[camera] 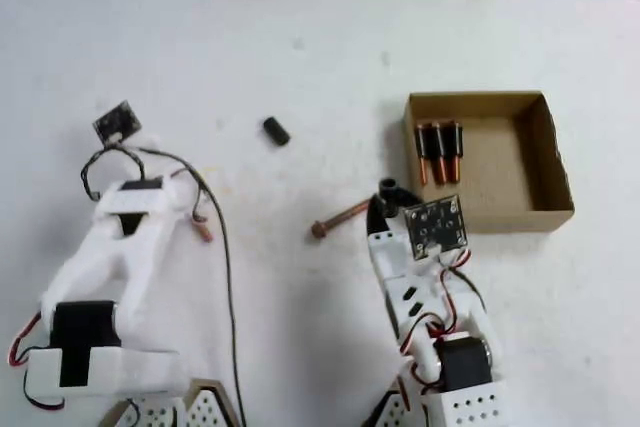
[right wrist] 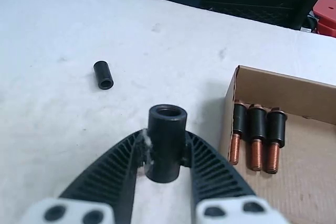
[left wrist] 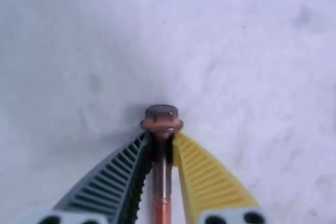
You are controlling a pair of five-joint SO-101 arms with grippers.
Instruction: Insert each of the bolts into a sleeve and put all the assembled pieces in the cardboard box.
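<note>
The left tool (left wrist: pixel 161 140) is clamped on the shank of the held bolt (left wrist: pixel 161 119) just under its flanged head, low over the counter (camera: pixel 300 37). The head juts past the fingertips and the shank runs back between them. The right tool (right wrist: pixel 166 139) is closed around the lower half of the held sleeve (right wrist: pixel 167 121), with its open bore clear of the fingers. The step in hand looks like mating these two. To do it well, the bolt's threaded end should lead, with its axis lined up on the bore before pushing. As gripped, the left wrist probably has to turn to present that end. The bare stretch of counter between the arms is the natural meeting place. The loose sleeve (camera: pixel 276 131) lies farther back in that stretch. The loose bolt (camera: pixel 338 218) lies just beside the right tool and is easily knocked. To the right, the cardboard box (camera: pixel 560 172) holds three assembled pieces (camera: pixel 438 152) along its left wall. Its rim stands close to the right tool, so any swing that way needs lift.
</note>
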